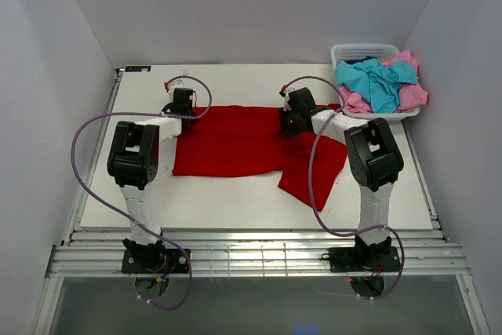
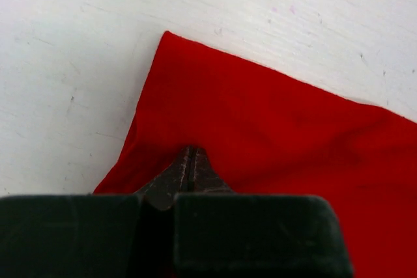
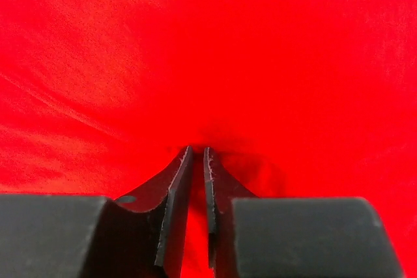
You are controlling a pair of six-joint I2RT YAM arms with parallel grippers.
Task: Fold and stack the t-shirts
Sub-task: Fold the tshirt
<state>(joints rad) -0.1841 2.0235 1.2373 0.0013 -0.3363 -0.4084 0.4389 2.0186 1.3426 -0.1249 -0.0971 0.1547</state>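
Tabletop (image 1: 235, 202) basket (image 1: 353, 50): turquoise shirt (image 1: 376, 84), pink shirt (image 1: 413, 96); left gripper (image 2: 190, 152), right gripper (image 3: 198, 152) clamp red shirt (image 1: 235, 143)

No text, label, brand, number or sign reads in any of our three views. We note one small dark tag (image 1: 138, 68) at the far left corner of the table (image 1: 235, 194); it is too small for us to make out any marking on it.
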